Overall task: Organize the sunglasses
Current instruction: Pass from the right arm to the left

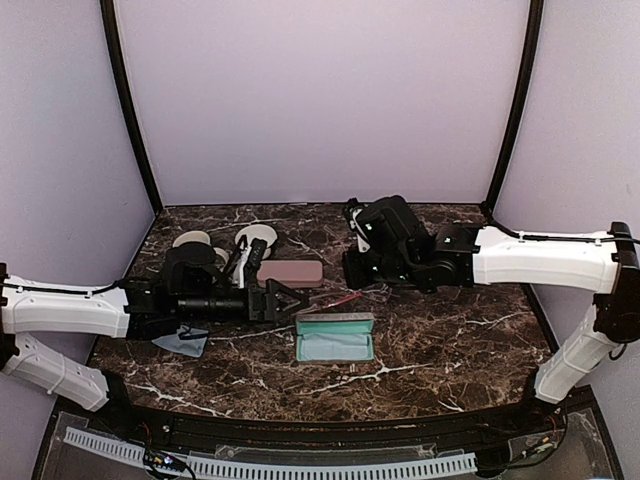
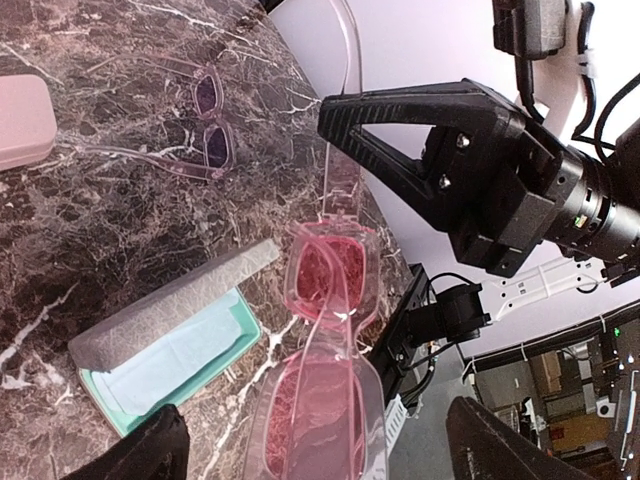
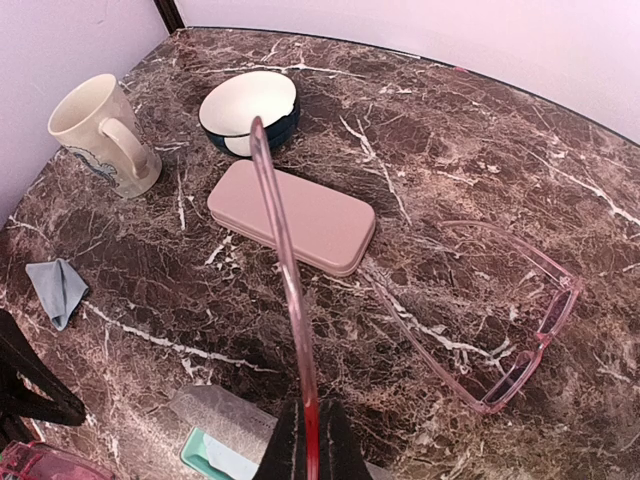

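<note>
Closing off-line, the left gripper (image 1: 288, 301) could knock the red sunglasses (image 2: 325, 272) askew. The right gripper (image 3: 305, 440) pinches only one thin temple, and the frame hangs free above the marble beside the open teal case (image 1: 335, 337), so a nudge might twist it loose. Left fingers stand spread wide either side of the red lenses, grasping nothing I can see. Right fingers are clenched on that temple. The second pair of sunglasses (image 2: 213, 145), dark-lensed, lies flat near the pink case (image 3: 290, 215).
</note>
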`<control>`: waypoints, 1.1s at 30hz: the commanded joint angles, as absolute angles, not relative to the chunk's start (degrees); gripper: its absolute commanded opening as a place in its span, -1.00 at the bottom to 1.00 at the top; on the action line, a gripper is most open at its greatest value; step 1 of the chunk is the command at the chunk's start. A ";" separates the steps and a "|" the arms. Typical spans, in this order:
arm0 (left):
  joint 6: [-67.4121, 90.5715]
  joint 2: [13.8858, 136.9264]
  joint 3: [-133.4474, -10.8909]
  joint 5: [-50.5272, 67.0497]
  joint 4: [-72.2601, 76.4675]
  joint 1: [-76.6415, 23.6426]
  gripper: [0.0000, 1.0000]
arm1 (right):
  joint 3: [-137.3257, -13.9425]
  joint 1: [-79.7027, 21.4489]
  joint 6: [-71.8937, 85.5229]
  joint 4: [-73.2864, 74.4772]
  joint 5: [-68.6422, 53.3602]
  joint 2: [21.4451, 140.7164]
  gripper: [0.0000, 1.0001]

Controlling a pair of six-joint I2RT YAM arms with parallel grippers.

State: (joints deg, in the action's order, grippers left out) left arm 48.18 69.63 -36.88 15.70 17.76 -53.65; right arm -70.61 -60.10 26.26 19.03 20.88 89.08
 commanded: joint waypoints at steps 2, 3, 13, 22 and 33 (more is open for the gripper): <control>50.30 71.06 -35.44 18.65 22.14 -53.96 0.77 | -72.25 -60.64 27.17 16.05 22.41 89.38 -1.00; 50.33 71.25 -35.47 18.76 22.22 -53.96 0.74 | -72.25 -60.64 27.20 16.08 22.53 89.38 -1.00; 50.51 71.78 -35.09 19.23 23.35 -53.96 0.47 | -72.50 -60.64 27.60 16.43 22.80 90.22 -1.00; 49.71 72.41 -35.33 19.75 23.22 -54.05 0.40 | -72.86 -60.65 27.60 16.77 23.03 90.35 -1.00; 49.13 73.01 -35.42 20.45 23.46 -54.14 0.12 | -73.04 -60.64 27.60 16.92 22.93 90.61 -1.00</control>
State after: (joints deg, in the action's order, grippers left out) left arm 49.91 72.82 -35.83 19.18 21.58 -53.80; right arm -71.02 -60.16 27.07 18.87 22.33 90.04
